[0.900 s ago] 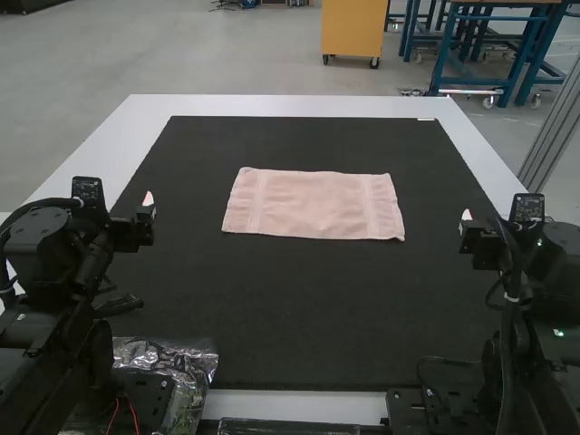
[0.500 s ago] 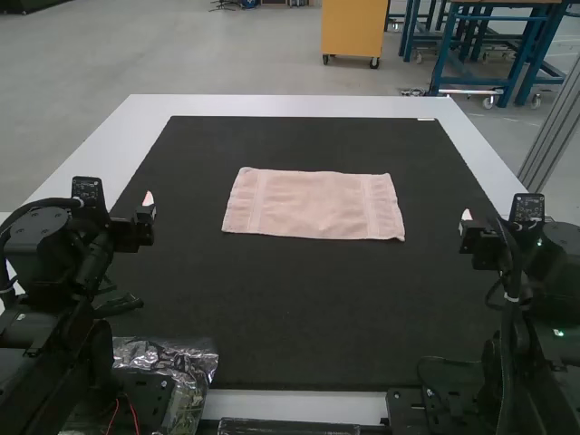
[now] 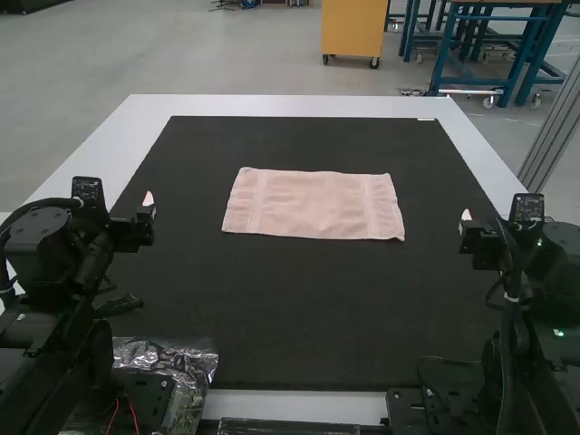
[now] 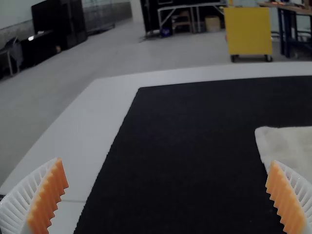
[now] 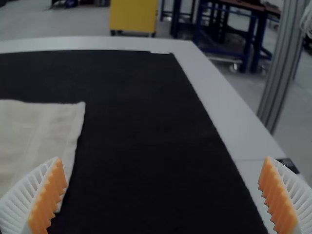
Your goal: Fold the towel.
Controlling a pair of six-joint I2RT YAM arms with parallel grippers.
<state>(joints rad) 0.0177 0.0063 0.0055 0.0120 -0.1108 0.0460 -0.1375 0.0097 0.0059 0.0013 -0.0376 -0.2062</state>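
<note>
soft light covers the table (image 3: 281, 105), glare flecks the crinkled plastic (image 3: 188, 359), and the wrist views seem dimmer.

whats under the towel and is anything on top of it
The towel lies spread on the black mat, with nothing on top. Whatever else might be beneath it is covered, so I can't tell.

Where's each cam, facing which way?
High view: above and behind, facing forward-down at towel on mat; shows left arm, right arm.
Left wrist view: left wrist, faces forward past towel's left end; shows left hand, open.
Right wrist view: right wrist, faces forward past towel's right end; shows right hand, open.
Wrist views share mat, table.
</note>
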